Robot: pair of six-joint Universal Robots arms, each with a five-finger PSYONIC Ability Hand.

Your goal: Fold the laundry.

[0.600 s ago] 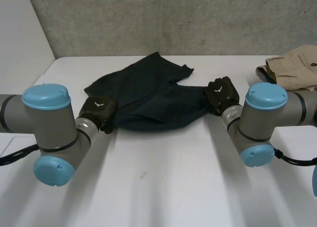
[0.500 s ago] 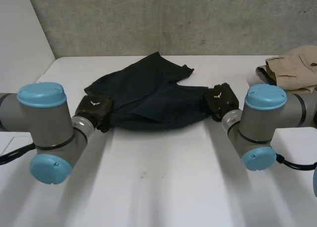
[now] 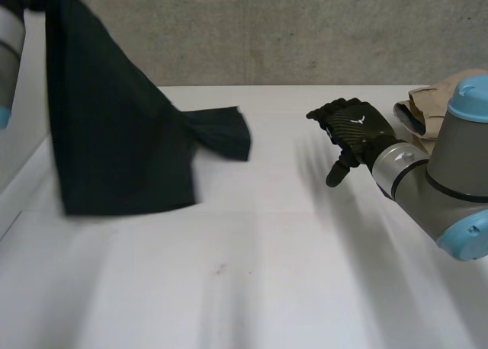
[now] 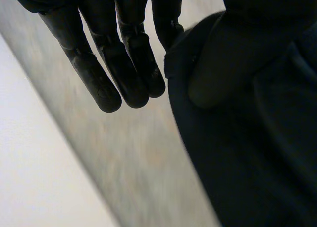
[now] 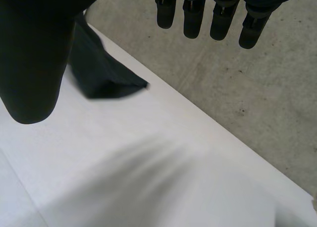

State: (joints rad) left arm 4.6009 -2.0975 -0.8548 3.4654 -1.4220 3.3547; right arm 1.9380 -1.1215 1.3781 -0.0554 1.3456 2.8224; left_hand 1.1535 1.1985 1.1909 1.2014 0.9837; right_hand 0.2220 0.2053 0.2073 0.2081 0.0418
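Observation:
A dark navy garment (image 3: pixel 114 136) hangs from high at the far left, where my left arm (image 3: pixel 6 36) is raised; its lower hem swings just above the white table (image 3: pixel 267 273), one flap trailing right. In the left wrist view my left hand (image 4: pixel 129 63) has the garment (image 4: pixel 247 138) bunched beside its fingers and draped over the thumb side, carrying its weight. My right hand (image 3: pixel 352 128) hovers open over the table at the right, holding nothing. The right wrist view shows that hand's fingers (image 5: pixel 198 14) straight and the garment's flap (image 5: pixel 99 73) far off.
A beige garment (image 3: pixel 446 101) lies heaped at the table's far right edge, just behind my right arm (image 3: pixel 450 189). A concrete wall (image 3: pixel 305 29) runs along the back. The table's left edge (image 3: pixel 23 189) lies below the hanging cloth.
My left hand has swung up and left, lifting the dark garment off the table. My right hand has let go of the garment's right side and drawn back open.

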